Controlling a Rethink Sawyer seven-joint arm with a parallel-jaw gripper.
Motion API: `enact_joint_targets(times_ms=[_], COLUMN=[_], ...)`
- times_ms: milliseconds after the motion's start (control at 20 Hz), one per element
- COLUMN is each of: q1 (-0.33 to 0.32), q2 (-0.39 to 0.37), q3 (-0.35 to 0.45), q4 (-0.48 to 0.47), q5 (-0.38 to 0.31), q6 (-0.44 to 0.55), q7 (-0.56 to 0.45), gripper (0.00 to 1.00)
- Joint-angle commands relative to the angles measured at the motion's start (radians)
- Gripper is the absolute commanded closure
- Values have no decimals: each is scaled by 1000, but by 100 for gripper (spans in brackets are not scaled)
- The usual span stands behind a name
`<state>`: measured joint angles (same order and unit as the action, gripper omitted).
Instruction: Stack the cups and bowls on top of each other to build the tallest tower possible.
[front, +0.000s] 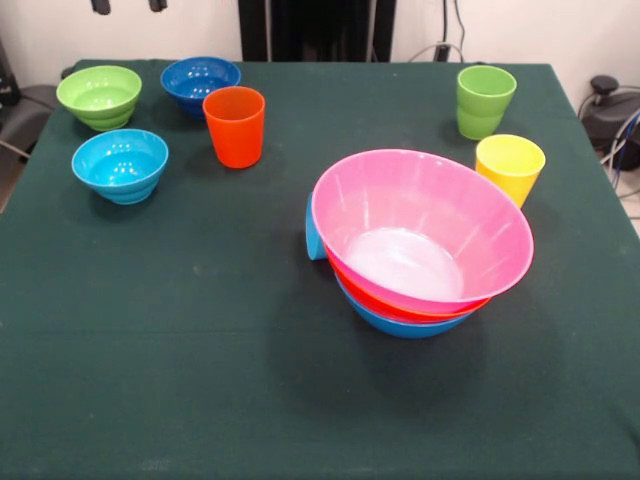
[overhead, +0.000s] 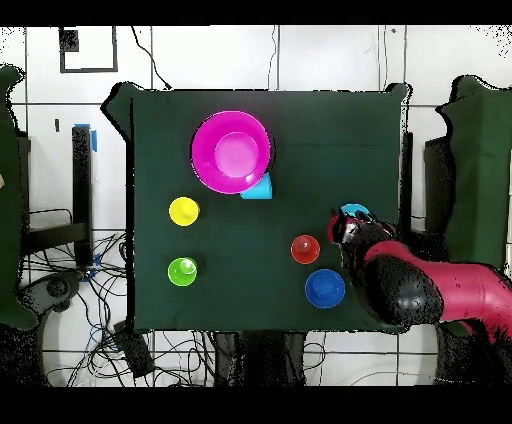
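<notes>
The tower stands right of centre: a wide pink bowl (front: 420, 235) sits tilted in a red bowl (front: 400, 305), which rests in a blue bowl (front: 400, 325). A light blue cup (front: 314, 235) is tucked against the tower's left side. The orange cup (front: 235, 125), green cup (front: 485, 100) and yellow cup (front: 510, 168) stand upright. The small green bowl (front: 99, 95), dark blue bowl (front: 200, 80) and light blue bowl (front: 120, 165) sit at the far left. My gripper (front: 128, 5) shows only two spread fingertips at the top edge, high above the light blue bowl, open and holding nothing. In the overhead view my gripper (overhead: 345, 228) hides the green bowl.
The dark green cloth (front: 150, 350) covers the table. Cables and a black device (front: 610, 110) lie beyond the right edge, past the yellow cup.
</notes>
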<state>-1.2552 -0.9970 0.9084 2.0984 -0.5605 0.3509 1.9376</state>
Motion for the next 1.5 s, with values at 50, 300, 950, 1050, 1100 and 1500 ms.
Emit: enact_joint_targets(times_ms=[50, 300, 950, 1050, 1100, 1500], q1=[188, 416, 204, 221, 223, 144], q2=[-13, 71, 445, 384, 358, 269], q3=[-169, -465, -163, -179, -188, -153], q4=[96, -40, -126, -132, -146, -250], q5=[-244, -344, -256, -202, -189, -288], q6=[-236, -407, -272, -143, -80, 108], q7=[71, 114, -17, -113, -162, -364], gripper=[0, 0, 0, 0, 0, 0])
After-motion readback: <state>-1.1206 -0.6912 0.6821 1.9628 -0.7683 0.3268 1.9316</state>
